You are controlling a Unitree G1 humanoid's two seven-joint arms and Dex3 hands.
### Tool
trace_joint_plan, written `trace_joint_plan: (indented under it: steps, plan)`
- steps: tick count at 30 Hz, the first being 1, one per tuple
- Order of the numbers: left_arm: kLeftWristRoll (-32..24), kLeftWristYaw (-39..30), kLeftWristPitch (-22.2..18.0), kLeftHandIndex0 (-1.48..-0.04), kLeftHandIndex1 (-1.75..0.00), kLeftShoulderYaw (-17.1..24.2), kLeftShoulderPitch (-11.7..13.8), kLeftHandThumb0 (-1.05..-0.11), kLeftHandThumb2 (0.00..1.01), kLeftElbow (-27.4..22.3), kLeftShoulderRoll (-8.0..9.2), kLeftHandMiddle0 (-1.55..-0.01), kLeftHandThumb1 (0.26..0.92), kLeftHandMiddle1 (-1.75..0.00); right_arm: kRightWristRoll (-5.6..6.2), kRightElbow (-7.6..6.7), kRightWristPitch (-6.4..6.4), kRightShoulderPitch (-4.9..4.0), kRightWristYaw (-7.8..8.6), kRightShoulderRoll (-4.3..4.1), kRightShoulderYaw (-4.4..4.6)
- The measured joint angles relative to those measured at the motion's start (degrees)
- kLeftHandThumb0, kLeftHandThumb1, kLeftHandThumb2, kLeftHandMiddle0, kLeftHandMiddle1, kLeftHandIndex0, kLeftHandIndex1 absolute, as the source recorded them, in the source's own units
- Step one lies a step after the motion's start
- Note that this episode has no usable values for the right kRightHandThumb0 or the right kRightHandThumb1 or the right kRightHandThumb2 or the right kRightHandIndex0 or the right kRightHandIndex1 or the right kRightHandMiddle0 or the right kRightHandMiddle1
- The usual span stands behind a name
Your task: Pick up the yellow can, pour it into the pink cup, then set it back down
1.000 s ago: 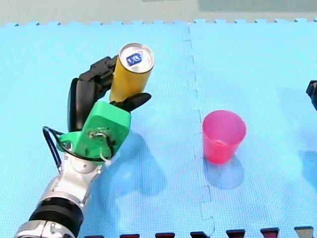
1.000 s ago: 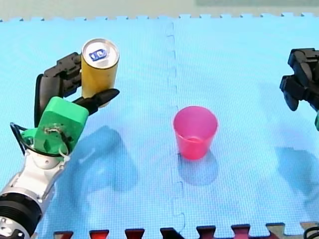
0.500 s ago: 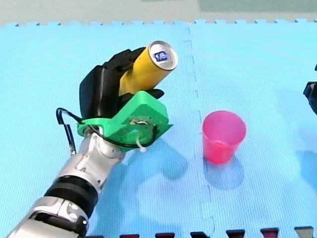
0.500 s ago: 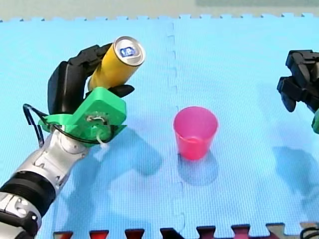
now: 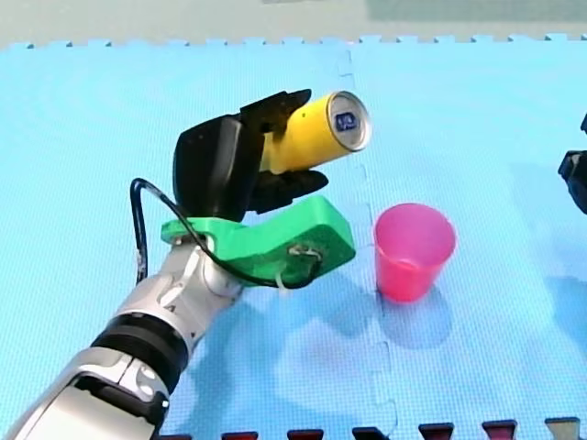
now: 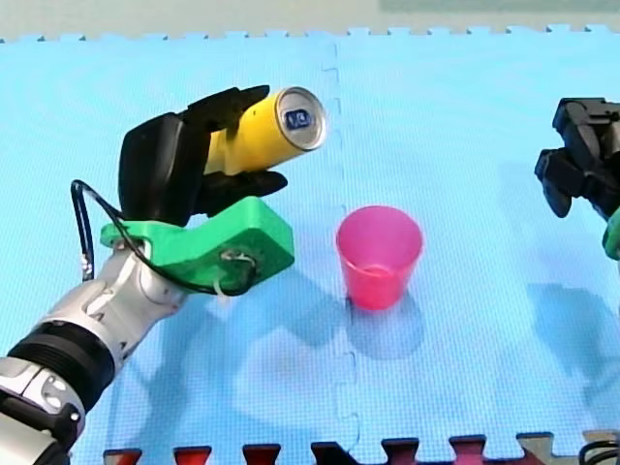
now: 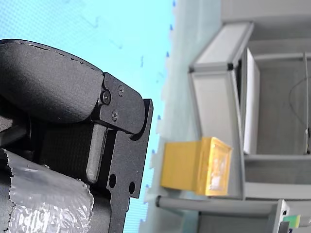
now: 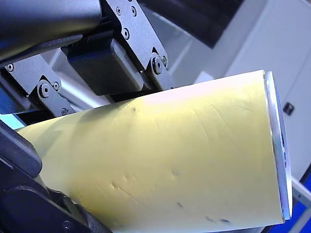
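**Can in left hand, tipped near level, beside the cup**

- Left hand is clamped around the yellow can. Black fingers wrap the body from above and below, and the can is held off the blue foam mat.
- The can is tilted nearly horizontal. Its silver lid faces the cup side and slightly toward the head cameras. The base end is buried in the palm.
- Can contents: cannot tell. The lid shows a blue mark at its centre, and I can't make out whether it is opened.
- In both head views the lid end sits left of the pink cup and higher in the picture, apart from the rim and not touching it.
- The cup stands upright on the mat, mouth up, just right of the mat seam. What shows inside is its own pink wall and floor.
- A green wrist mount sits under the left hand, with a black cable looping off it.
- Second wrist view, left hand: the can wall has small dents, and a black finger presses on it.
- Right hand is at the mat's right edge, well apart from the cup. Released or clenched: cannot tell.
- First wrist view: black hand housing with silver tape, plus a yellow box next to a grey frame off the mat edge.
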Motion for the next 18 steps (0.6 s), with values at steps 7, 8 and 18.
trace_joint_plan:
  steps: [7, 8, 18]
  plan:
    - [3.8, 2.2, 1.2, -1.28, 0.00, -4.1, -0.7, -0.493, 0.00, 0.5, 0.53, -1.03, 0.758, -1.37, 0.02, -0.01, -0.20, 0.04, 0.00, 0.30, -0.04]
    - [4.4, 2.7, 1.4, -1.28, 0.00, -4.6, -0.8, -0.494, 0.00, 0.5, 0.63, -1.01, 0.762, -1.43, 0.02, 0.00, -0.23, 0.05, -0.01, 0.33, -0.04]
    - [10.7, 9.8, 5.1, -1.26, -0.01, -10.6, -1.7, -0.472, 0.01, 1.4, 1.97, -0.87, 0.806, -1.75, 0.09, 0.08, -0.52, 0.07, -0.23, 0.95, -0.13]
